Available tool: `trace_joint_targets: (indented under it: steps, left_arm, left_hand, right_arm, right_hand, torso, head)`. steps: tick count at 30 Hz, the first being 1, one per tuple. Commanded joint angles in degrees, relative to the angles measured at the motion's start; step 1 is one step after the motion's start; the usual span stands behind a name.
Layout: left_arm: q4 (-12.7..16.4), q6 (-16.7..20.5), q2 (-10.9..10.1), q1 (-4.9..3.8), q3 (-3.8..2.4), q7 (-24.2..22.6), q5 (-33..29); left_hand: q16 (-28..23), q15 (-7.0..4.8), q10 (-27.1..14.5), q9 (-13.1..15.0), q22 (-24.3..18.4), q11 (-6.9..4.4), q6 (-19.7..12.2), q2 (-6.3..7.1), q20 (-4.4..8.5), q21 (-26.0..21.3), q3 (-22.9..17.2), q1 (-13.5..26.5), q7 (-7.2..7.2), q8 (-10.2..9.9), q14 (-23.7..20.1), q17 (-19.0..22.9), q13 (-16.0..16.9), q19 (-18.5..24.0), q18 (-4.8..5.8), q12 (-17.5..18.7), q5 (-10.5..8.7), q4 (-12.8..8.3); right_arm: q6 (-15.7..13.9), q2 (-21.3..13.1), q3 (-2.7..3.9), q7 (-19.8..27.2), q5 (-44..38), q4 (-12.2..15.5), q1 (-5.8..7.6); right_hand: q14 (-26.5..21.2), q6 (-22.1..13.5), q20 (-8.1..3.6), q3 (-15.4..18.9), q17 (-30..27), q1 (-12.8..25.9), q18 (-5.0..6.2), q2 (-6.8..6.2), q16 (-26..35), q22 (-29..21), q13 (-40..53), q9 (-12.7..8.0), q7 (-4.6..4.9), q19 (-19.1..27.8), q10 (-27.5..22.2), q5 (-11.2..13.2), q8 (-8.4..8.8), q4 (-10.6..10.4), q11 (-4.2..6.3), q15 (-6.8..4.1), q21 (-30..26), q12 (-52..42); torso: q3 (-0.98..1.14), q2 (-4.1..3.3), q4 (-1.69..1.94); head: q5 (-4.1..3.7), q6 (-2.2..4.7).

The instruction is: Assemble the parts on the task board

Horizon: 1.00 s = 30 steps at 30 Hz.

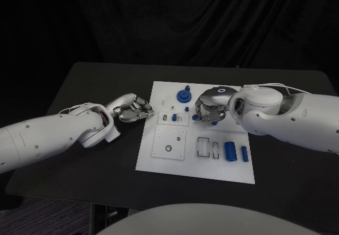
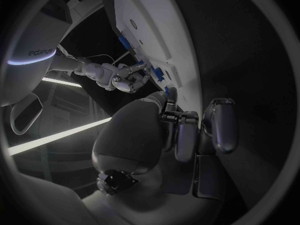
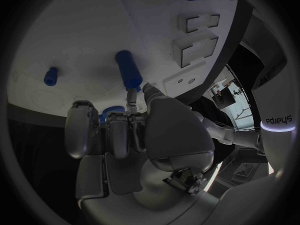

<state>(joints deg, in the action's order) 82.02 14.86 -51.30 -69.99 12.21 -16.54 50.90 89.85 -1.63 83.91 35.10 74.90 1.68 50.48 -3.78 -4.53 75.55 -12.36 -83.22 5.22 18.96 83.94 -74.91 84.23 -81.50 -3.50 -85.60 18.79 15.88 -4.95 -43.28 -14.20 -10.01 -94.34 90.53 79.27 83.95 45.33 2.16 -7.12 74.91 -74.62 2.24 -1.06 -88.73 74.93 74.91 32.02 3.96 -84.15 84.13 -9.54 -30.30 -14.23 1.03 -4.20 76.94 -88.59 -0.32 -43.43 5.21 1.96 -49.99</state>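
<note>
The white task board [image 1: 212, 171] lies in the middle of the table. My right hand [image 1: 210, 106] hangs over its far middle, fingers curled in toward the plate. In the right wrist view a blue peg [image 3: 127, 69] stands just past the fingertips [image 3: 133, 99], and a bit of blue [image 3: 107, 115] shows behind the curled fingers; whether it is held I cannot tell. A blue gear-like part [image 1: 185, 94] stands left of that hand. Two blue cylinders [image 1: 230, 151] lie at the near right. My left hand [image 1: 133, 108] hovers beside the board's left edge, fingers curled on nothing.
Raised white blocks with slots [image 1: 169, 143] and a recessed holder [image 1: 204, 147] take up the board's near half. Small blue pegs [image 1: 196, 117] stand close to my right hand's fingers. Bare black table [image 1: 84, 181] surrounds the board.
</note>
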Motion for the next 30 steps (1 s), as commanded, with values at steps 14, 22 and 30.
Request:
trace_joint_targets:
  steps: [14, 22, 30]
  left_arm:
    - [0.1, -0.5, -0.2, 0.16, -0.04, -0.4, -0.5]
    - [0.0, -0.7, 0.0, 0.19, -0.04, -0.3, -0.5]
    - [-0.3, -1.0, 0.2, 0.29, -0.04, -0.3, -0.5]
  left_hand:
    - [0.1, -0.13, 1.3, -0.2, 10.4, -0.47, 0.1, -0.06, -0.04, -0.5, -0.2, 0.4, 0.16, -0.2, 6.1, -15.1, 2.3, 0.4, -0.05, 0.5, 0.39, 0.3]
    - [0.1, -0.12, 1.2, -0.2, 10.4, -0.46, 0.1, -0.08, -0.05, -0.5, -0.2, 0.4, 0.17, -0.2, 6.1, -15.1, 2.2, 0.4, -0.05, 0.5, 0.40, 0.4]
    - [0.1, -0.12, 1.1, -0.2, 10.3, -0.46, 0.1, -0.09, -0.05, -0.7, -0.2, 0.4, 0.17, -0.2, 6.1, -15.1, 2.2, 0.6, -0.10, 0.6, 0.41, 0.4]
  right_arm:
    - [-7.9, -3.6, 0.04, -1.6, -0.3, 3.5, 1.32]
    - [-5.2, -2.5, 0.04, -2.0, -0.3, 2.1, 0.69]
    - [-4.3, -1.6, 0.04, -1.9, -0.3, 0.4, -0.43]
  right_hand:
    - [5.6, -2.3, 0.77, -1.7, 13.9, -2.7, 0.84, -2.39, 0.5, 11.0, 12.3, -6.7, 1.74, -0.6, 3.3, -4.1, 9.11, 1.3, -1.33, 0.88, -0.6, 0.3]
    - [5.5, -4.5, 0.97, -2.2, 13.7, -3.8, 0.95, -3.07, 0.8, 10.8, 12.0, -9.3, 2.04, -0.3, 3.0, -3.9, 13.02, 2.2, -1.53, 1.08, -1.2, 0.5]
    - [5.4, -6.1, 1.08, -2.4, 13.6, -4.5, 0.96, -3.46, 0.9, 10.8, 12.1, -10.4, 2.34, -0.3, 3.1, -3.8, 14.59, 3.1, -1.74, 1.22, -1.3, 0.5]
  torso:
    - [0.05, 0.06, 0.10]
    - [0.01, 0.03, 0.01]
    - [0.01, 0.01, 0.27]
  head:
    - [0.33, -0.01]
    - [0.22, -0.01]
    - [0.16, -0.01]
